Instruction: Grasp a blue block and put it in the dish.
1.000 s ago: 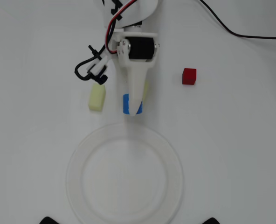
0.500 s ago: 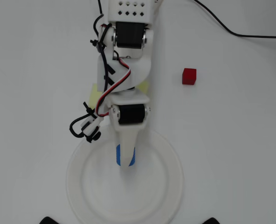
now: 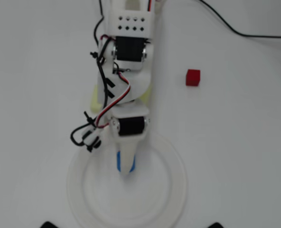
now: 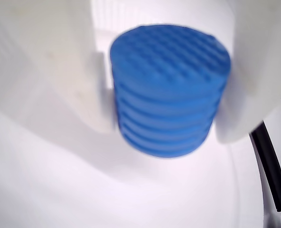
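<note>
The blue block (image 4: 166,95) is a short ridged cylinder held between my white fingers (image 4: 69,66) in the wrist view, filling the middle of it. In the overhead view only blue slivers of the block (image 3: 117,161) show beside my gripper (image 3: 125,166), which is shut on it. The gripper reaches over the upper inside of the dish (image 3: 173,190), a large round white plate at the bottom middle. Whether the block touches the dish surface I cannot tell. The white dish surface (image 4: 131,199) lies under the block in the wrist view.
A red cube (image 3: 193,77) lies on the white table to the right of the arm. A pale yellow block (image 3: 96,100) peeks out from under the arm. A black cable (image 3: 235,28) runs across the top right. Two dark feet show at the bottom edge.
</note>
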Controlling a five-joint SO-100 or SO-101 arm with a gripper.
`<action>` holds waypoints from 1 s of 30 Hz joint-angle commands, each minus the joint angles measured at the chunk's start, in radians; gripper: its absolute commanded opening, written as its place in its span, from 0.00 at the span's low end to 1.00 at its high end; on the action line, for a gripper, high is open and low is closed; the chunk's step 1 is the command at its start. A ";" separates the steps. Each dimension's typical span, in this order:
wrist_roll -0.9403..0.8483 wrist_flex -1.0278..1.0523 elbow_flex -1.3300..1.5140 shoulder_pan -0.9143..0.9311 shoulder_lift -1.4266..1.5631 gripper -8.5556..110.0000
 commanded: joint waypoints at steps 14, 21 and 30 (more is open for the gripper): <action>-0.003 0.187 -0.052 0.009 0.170 0.34; 0.009 0.463 -0.011 -0.012 0.482 0.38; 0.028 0.690 0.337 -0.054 1.103 0.39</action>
